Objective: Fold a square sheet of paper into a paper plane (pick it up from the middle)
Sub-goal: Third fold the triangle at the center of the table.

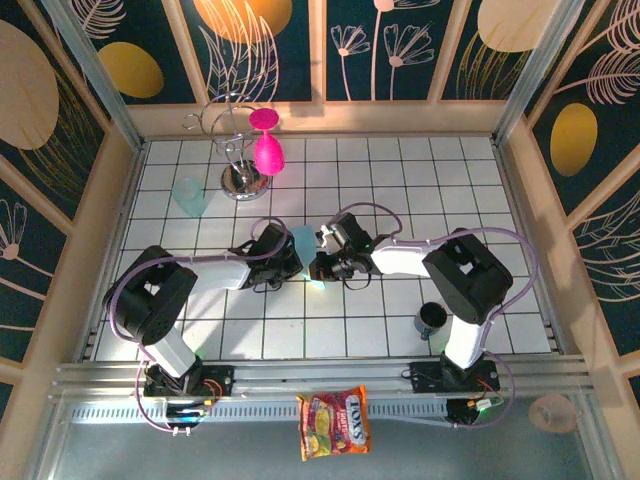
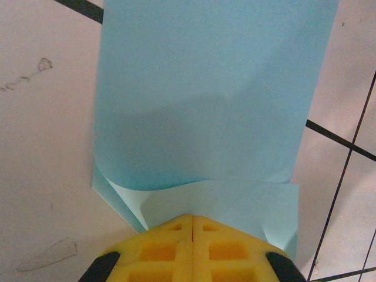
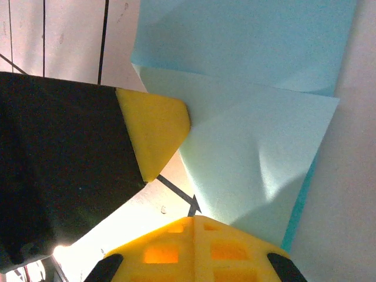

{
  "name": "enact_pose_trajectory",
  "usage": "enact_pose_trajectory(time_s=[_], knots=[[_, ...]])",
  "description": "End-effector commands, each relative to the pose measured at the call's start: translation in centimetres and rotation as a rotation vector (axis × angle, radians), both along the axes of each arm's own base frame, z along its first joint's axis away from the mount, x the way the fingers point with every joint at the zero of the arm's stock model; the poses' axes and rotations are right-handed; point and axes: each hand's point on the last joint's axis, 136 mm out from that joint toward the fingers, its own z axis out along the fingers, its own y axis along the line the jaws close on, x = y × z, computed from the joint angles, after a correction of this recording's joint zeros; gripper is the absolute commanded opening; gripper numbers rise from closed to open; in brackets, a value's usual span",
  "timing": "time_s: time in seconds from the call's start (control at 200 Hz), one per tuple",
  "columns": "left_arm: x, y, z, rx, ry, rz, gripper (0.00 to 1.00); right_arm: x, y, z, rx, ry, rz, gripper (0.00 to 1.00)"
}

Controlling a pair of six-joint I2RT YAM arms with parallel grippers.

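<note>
The square sheet of paper (image 1: 304,243), light blue, is held up at mid-table between my two grippers, bent over on itself. In the left wrist view its upper part (image 2: 205,88) curls over a paler lower flap that runs down to my left gripper (image 2: 192,218), whose yellow fingers are pressed together on the flap's edge. In the right wrist view the sheet (image 3: 252,147) shows a horizontal fold, and its lower corner ends in my right gripper (image 3: 194,218), also shut on it. The left gripper's fingers (image 3: 154,129) touch the sheet's left edge there. In the top view the grippers (image 1: 287,258) (image 1: 325,262) face each other.
A pink goblet hangs on a metal rack (image 1: 240,180) at the back left, with a translucent teal cup (image 1: 188,196) beside it. A dark cup (image 1: 432,318) stands near the right arm's base. A snack bag (image 1: 334,422) lies beyond the front rail. Wooden walls enclose the tiled table.
</note>
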Motion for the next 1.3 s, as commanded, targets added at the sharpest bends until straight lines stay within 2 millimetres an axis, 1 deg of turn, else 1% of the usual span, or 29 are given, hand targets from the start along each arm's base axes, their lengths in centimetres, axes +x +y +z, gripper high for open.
enact_pose_trajectory(time_s=[0.0, 0.265, 0.666, 0.766, 0.906, 1.056, 1.136, 1.291], knots=[[-1.0, 0.6, -1.2, 0.028, 0.039, 0.001, 0.07, 0.2, 0.3, -0.3, -0.024, -0.011, 0.012, 0.05], [-1.1, 1.0, -1.7, 0.045, 0.052, 0.011, 0.07, 0.3, -0.3, -1.4, -0.068, -0.01, 0.009, 0.04], [-1.2, 1.2, -2.1, 0.061, 0.064, 0.01, 0.06, 0.1, -0.8, -2.2, -0.094, 0.003, 0.008, 0.04], [-1.2, 1.3, -2.2, 0.065, 0.066, 0.013, 0.06, -0.3, -1.1, -2.6, -0.108, 0.016, 0.015, 0.04], [-1.3, 1.4, -2.3, 0.072, 0.067, 0.015, 0.06, -1.1, -1.4, -2.8, -0.111, 0.037, 0.035, 0.04], [-1.4, 1.5, -2.3, 0.076, 0.066, 0.013, 0.06, -1.8, -1.6, -1.6, -0.089, 0.034, 0.057, 0.05], [-1.4, 1.5, -2.3, 0.078, 0.066, 0.013, 0.06, -2.1, -1.9, -1.4, -0.095, 0.03, 0.064, 0.04], [-1.4, 1.5, -2.4, 0.079, 0.067, 0.011, 0.06, -2.5, -2.8, -2.5, -0.134, 0.045, 0.06, 0.04]])
